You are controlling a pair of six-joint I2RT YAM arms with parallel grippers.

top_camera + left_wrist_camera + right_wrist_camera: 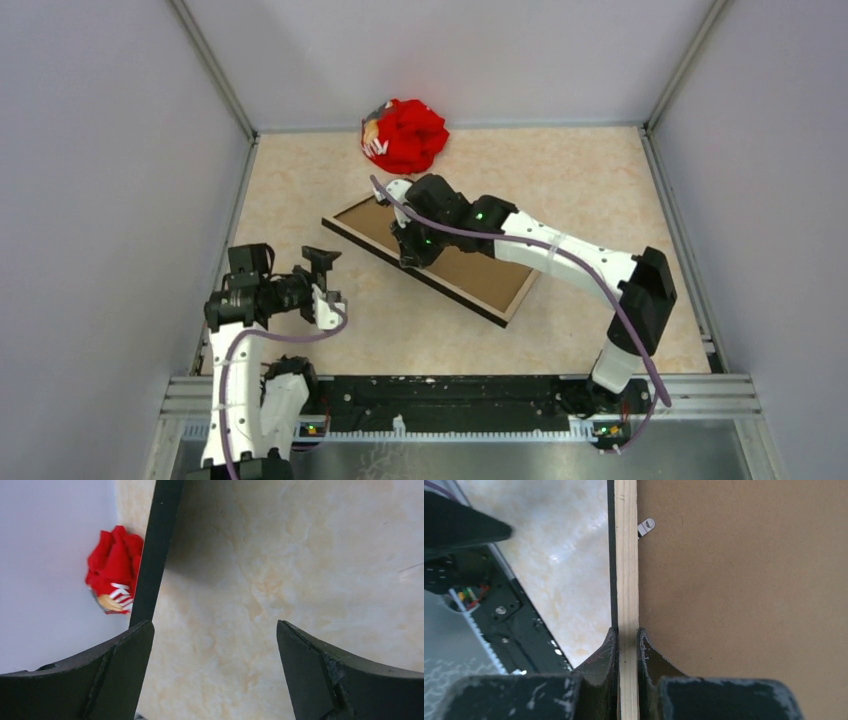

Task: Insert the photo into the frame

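**Clerk:** Mid-table, item one?

**Keeper:** Thin rectangular frame (626,570), light wood rail, black face down. Long axis runs far-left to near-right. Right gripper (626,632) is pinched on its near rail.

**Clerk:** Item two?

**Keeper:** Large photo (744,605), matte brown board back up, seemingly seated inside; small metal tab (646,527) beside. Left gripper (215,630) is spread wide, well apart, leftward.

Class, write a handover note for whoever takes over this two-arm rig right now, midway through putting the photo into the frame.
Left claw: open, empty, left of the job.
Right claw: shut on the light wood rail of the thin rectangular black-edged frame, which is held back-up above the beige table.
Large rectangular photo: brown board back up, inside the frame.
Done: photo placed, apparently.
Left: check seating, release.
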